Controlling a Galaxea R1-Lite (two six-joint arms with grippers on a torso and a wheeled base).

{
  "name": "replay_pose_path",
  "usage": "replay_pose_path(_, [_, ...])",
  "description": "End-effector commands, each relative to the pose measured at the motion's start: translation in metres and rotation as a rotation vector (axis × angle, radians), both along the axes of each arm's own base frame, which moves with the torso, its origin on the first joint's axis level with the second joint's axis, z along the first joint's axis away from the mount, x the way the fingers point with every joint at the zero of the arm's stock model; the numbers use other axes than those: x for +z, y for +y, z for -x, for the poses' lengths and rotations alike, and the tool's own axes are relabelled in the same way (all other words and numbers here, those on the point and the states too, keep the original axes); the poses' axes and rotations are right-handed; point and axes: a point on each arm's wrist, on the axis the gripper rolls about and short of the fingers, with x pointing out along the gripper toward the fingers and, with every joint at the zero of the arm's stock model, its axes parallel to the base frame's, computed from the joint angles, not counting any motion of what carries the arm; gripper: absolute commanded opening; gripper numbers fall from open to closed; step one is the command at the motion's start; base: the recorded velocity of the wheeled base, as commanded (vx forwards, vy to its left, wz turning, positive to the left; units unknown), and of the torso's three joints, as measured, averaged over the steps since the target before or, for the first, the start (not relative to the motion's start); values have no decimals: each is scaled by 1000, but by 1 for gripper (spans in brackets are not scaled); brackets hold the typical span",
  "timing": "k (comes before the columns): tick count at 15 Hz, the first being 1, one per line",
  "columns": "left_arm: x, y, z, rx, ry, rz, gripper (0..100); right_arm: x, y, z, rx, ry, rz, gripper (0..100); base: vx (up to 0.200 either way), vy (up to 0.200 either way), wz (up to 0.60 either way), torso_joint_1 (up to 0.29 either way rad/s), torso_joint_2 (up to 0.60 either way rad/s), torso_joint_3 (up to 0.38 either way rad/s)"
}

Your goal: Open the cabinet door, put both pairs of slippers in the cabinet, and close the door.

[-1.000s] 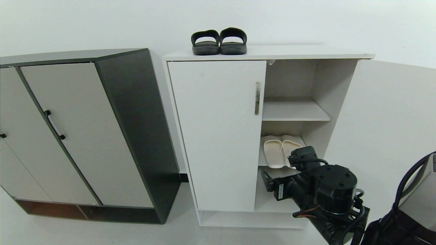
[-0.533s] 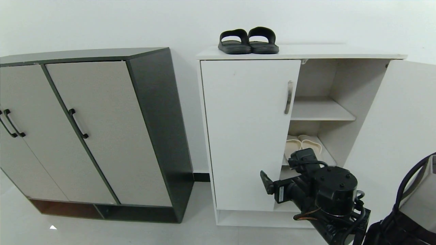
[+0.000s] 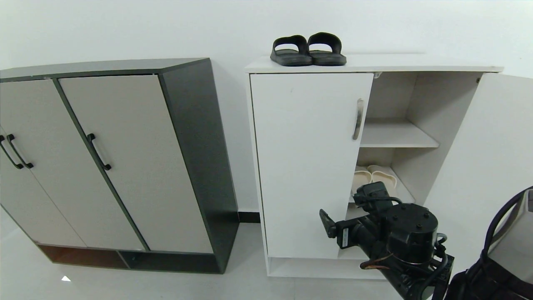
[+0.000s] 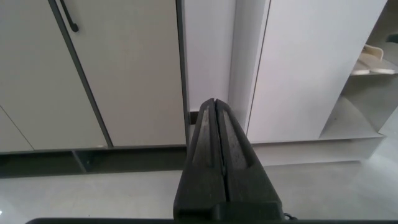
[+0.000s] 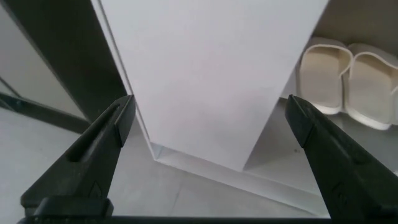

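Shifted left with right pincer [image 5: 208, 109] wide open and empty, clear of cream foam slippers [image 5: 326, 74] shelved beyond it; black rubber slippers [image 3: 293, 58] above, unstowed.

Right arm [image 3: 406, 237] low and forward, right tool [image 5: 209, 101] spread wide, left tool [image 4: 214, 107] pressed closed

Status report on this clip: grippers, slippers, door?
Left gripper shut, empty; right gripper open, empty. White slippers on lower shelf; black slippers on cabinet top. Right door open.
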Motion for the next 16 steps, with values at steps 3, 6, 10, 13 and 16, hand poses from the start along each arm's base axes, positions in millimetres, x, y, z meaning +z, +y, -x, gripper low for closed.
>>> replay_pose_path(3, [0, 0, 0, 0, 1, 0, 0, -2, -1, 0, 8, 9, 4, 100, 0, 0, 0, 0, 0, 0])
replay_pose_path(6, [0, 0, 0, 0, 1, 0, 0, -5, -2, 1, 10, 17, 10, 100, 0, 0, 0, 0, 0, 0])
replay_pose_path(10, [0, 0, 0, 0, 1, 1, 0, -5, -2, 1, 10, 14, 9, 100, 0, 0, 0, 12, -127, -168])
replay_pose_path(13, [0, 0, 0, 0, 1, 1, 0, -5, -3, 2, 8, 11, 6, 100, 0, 0, 0, 43, -453, -354])
replay_pose_path(16, [0, 0, 0, 0, 1, 1, 0, -4, -3, 2, 9, 9, 7, 100, 0, 0, 0, 110, -452, -343])
